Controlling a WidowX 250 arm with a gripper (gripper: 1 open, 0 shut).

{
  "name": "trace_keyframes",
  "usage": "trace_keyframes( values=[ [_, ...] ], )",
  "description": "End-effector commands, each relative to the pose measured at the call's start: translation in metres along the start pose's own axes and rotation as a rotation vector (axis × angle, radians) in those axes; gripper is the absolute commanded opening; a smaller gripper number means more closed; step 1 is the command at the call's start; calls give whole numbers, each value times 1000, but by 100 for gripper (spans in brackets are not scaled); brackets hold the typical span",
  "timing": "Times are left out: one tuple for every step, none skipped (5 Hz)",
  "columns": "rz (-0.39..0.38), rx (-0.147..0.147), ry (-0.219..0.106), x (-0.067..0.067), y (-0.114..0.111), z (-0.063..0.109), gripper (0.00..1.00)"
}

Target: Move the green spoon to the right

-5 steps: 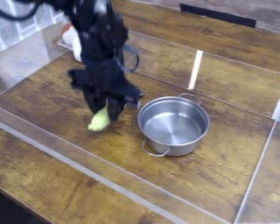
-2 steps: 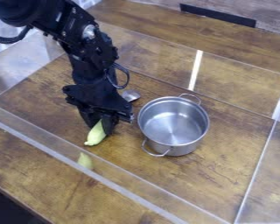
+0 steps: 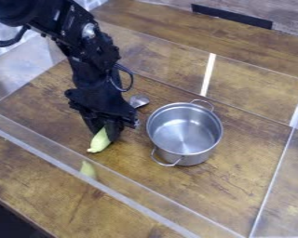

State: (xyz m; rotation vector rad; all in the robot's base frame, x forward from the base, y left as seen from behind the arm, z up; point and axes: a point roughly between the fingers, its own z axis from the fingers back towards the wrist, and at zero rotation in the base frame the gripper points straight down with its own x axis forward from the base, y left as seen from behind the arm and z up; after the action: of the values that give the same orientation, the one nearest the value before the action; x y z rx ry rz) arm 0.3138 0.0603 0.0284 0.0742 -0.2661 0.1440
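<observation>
Wooden tabletop, walled in by clear acrylic panels, carries your steel pot (image 3: 185,131) at centre. Left of it, your gripper (image 3: 104,126) points steeply down with its jaws nearly closed on the green spoon (image 3: 101,140), whose yellow-green handle hangs below the fingers, near the wood. You look to be mid-carry; next you need to travel right, clear the pot, then release. Compared with a second ago, the arm and spoon sit slightly further left and lower.
</observation>
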Motion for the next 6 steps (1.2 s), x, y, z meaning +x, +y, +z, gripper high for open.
trace_keyframes(
  values=[
    [83,42,5,-6,37,2,0],
    [98,52,19,-12,41,3,0],
    [138,69,38,-16,50,3,0],
    [172,83,60,-19,58,4,0],
    [114,67,75,-13,66,1,0],
    [63,40,86,-7,71,-2,0]
  ],
)
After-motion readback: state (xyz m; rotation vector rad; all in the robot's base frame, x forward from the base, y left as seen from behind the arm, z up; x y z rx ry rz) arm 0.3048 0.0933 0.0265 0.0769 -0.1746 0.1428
